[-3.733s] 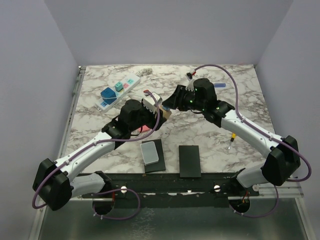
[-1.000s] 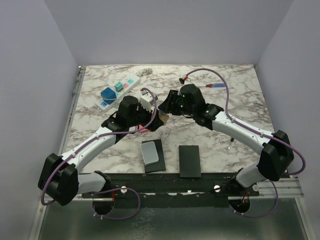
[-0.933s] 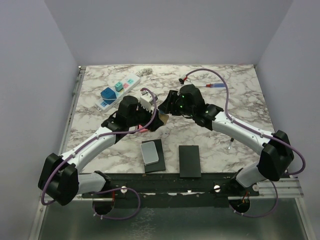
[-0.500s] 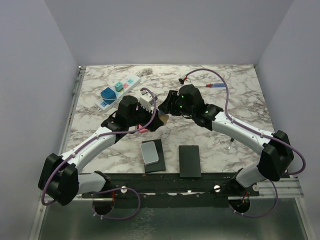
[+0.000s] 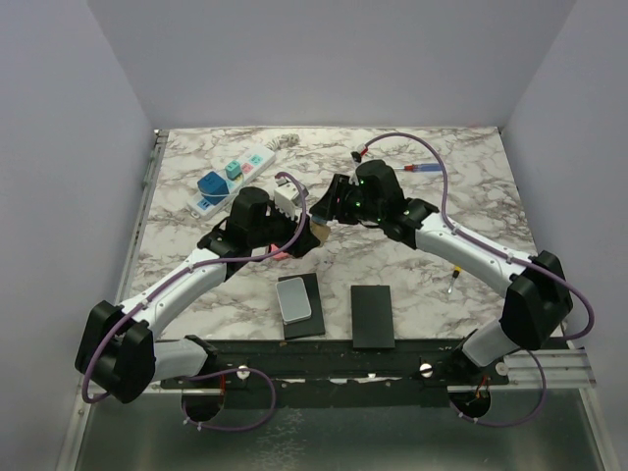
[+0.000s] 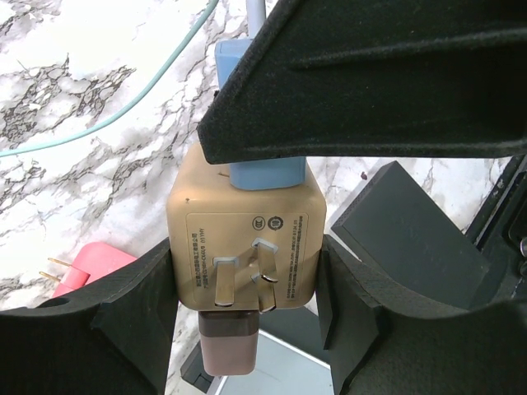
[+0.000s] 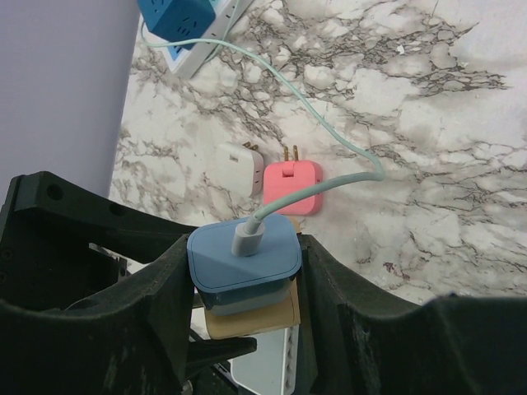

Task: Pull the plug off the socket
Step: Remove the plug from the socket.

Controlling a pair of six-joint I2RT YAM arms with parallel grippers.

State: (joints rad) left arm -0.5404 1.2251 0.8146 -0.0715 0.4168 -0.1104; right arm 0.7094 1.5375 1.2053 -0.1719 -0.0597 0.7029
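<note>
Your left gripper [image 6: 247,284] is clamped on the tan adapter block [image 6: 247,239], one pad on each flank, and only the left wrist view shows the block's metal prongs. Your right gripper [image 7: 244,267] is closed on the blue plug [image 7: 243,253], which sits against the block's opposite face. The right wrist view shows its pale cable [image 7: 329,132], with a pink plug [image 7: 294,185] and a white plug [image 7: 232,167] on the marble table [image 7: 428,123] beyond the jaws. From above, the white power strip [image 5: 235,169] lies well apart, beyond the left jaws.
</note>
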